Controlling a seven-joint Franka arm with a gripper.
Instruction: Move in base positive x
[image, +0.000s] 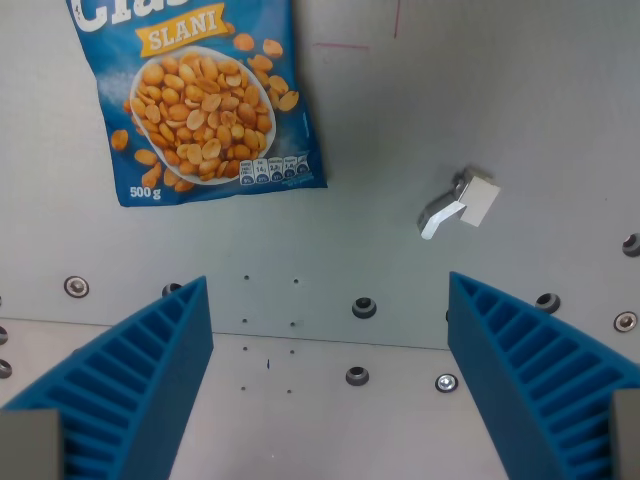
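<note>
Here the gripper (330, 385) hangs over the grey worktop (400, 230) with its blue ribbed fingers (130, 380) spread wide and nothing between them. The task names no object, only a travel along base x, so nothing needs gripping. A peanut bag (205, 95) lies ahead of the fingers toward the wrist view's left; it looks soft and crinkly. A small white bracket (462, 200) sits ahead-right.

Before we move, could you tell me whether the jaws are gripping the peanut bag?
No, the gripper is open and empty, well clear of the peanut bag.
</note>
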